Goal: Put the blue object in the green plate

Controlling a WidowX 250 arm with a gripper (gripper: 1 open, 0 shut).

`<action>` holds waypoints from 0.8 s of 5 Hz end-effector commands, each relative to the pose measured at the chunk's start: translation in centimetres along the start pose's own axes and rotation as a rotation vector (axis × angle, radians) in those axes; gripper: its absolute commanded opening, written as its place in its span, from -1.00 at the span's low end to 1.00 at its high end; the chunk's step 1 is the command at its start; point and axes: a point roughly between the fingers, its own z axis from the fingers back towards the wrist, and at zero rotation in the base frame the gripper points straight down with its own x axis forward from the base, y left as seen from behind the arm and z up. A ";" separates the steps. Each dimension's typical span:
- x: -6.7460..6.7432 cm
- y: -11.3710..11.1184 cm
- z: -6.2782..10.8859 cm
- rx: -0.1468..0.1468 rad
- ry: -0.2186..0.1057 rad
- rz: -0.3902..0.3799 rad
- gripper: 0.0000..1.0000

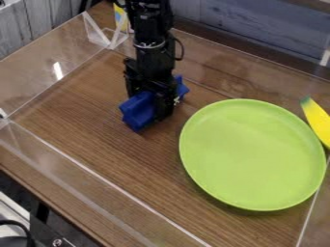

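Observation:
The blue object [139,111] lies on the wooden table just left of the green plate [252,152]. My gripper [153,96] hangs straight down over the middle of the block. Its black fingers [160,89] reach down to the block, and blue shows on both sides of them. The fingers hide the contact, so I cannot tell whether they are pressed onto the block. The plate lies flat at the right with nothing on it.
A yellow object [317,121] lies at the right edge, just beyond the plate's rim. Clear plastic walls [52,72] enclose the table, with a low one along the front. Beyond the far wall stands a grey backdrop.

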 end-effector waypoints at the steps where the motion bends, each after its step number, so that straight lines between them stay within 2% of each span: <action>1: 0.3 0.5 0.4 0.009 -0.026 0.017 -1.00; 4: 0.4 0.3 0.3 0.004 -0.033 0.036 -1.00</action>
